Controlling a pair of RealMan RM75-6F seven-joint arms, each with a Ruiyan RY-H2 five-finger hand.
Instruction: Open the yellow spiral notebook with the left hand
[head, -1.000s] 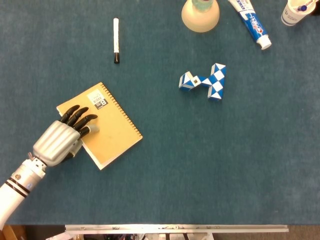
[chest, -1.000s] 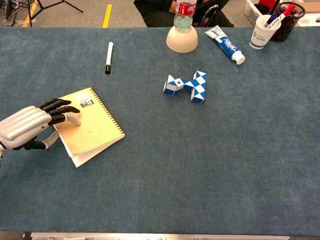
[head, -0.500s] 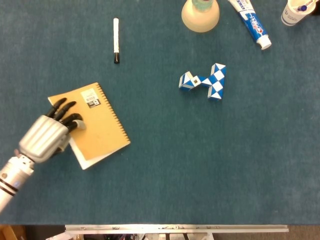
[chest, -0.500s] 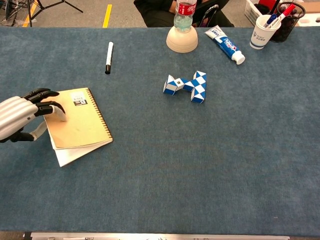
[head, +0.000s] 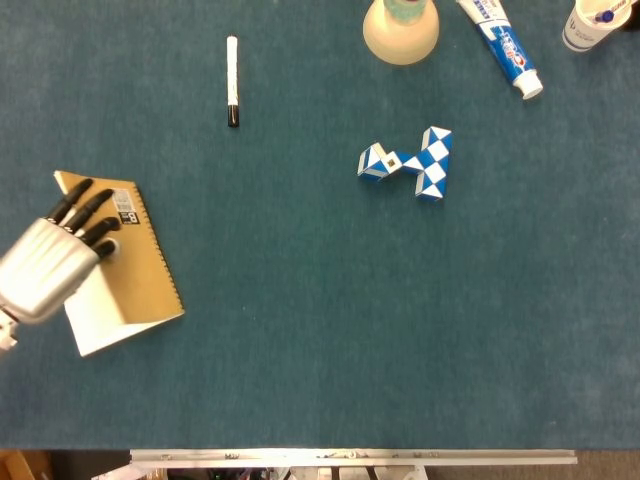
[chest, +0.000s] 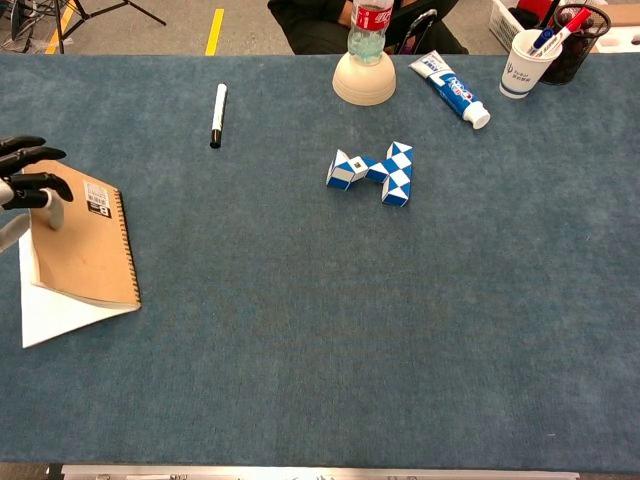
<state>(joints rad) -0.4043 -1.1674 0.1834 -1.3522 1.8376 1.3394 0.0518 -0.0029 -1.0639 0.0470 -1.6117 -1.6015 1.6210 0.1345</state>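
At the left edge of the frame the yellow spiral notebook (head: 130, 270) now lies much farther left than it did a second ago: across the three moments it has slid and turned from the lower-left middle of the counter (head: 330, 330) toward the very edge of the picture, its coil side now running nearly straight up and down on the right. The left robot hand (head: 55, 265) has gone with it, and in the chest view only the dark fingertips (chest: 35, 185) remain in frame at the upper left corner of the cover. The fingers are curled over that corner and the cover (chest: 85, 245) appears pinched between them and the thumb, though the thumb is hard to make out. What matters is the white page (head: 105, 325) now showing as a wedge under the lifted cover at the lower left; a second ago only a thin sliver was visible. I judge the opening to be under way but incomplete: the cover is raised only partway, while the whole book has been dragged along instead of staying put. Further lifting risks pulling it beyond the camera's sight. The right robot hand appears in neither view. The marker (head: 232, 80), the blue and white twisty puzzle (head: 410, 163), the toothpaste tube (head: 503, 45) and the bottle base (head: 400, 32) sit unmoved across the upper part of the frame.
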